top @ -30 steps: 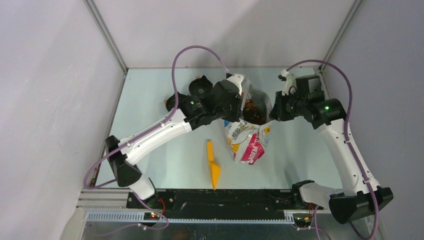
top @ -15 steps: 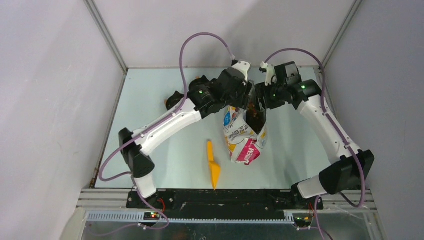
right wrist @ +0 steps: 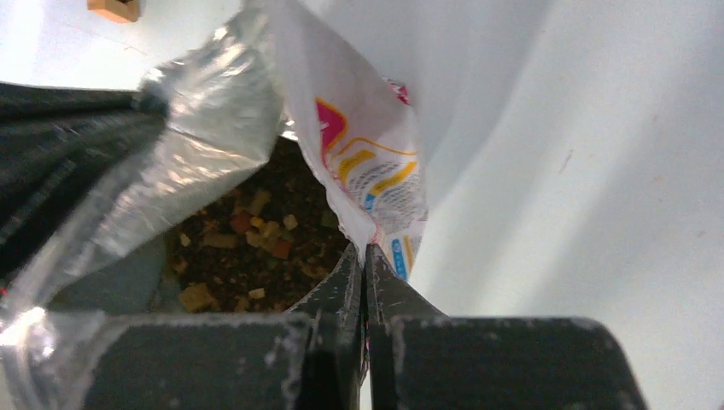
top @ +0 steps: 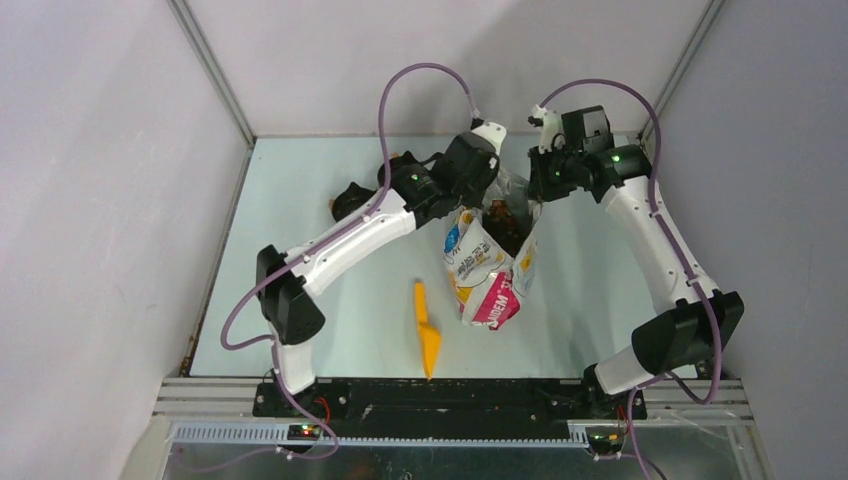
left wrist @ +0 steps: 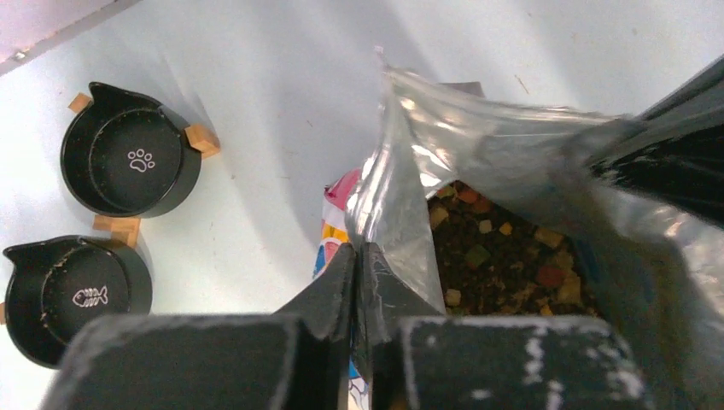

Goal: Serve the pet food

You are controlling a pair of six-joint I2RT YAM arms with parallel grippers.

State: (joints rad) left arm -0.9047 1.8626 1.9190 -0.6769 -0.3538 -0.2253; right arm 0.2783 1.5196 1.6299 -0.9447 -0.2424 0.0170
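Note:
The printed pet food bag (top: 485, 275) stands mid-table with its mouth open. Brown and reddish pet food (left wrist: 504, 265) fills it, and also shows in the right wrist view (right wrist: 248, 248). My left gripper (left wrist: 357, 252) is shut on the bag's left silver-lined rim. My right gripper (right wrist: 365, 252) is shut on the opposite, printed rim. From above, the left gripper (top: 488, 195) and right gripper (top: 535, 190) hold the bag's top from either side, with kibble (top: 505, 215) showing between them.
Two black pet bowls stand left of the bag, one with a paw print (left wrist: 128, 162) and one with a fish mark (left wrist: 72, 295). An orange scoop (top: 427, 330) lies on the table in front of the bag, near the front edge.
Both grippers stayed shut on the bag's rim. Both arms shifted toward the back, the right one leftwards. The bag's mouth moved back with them.

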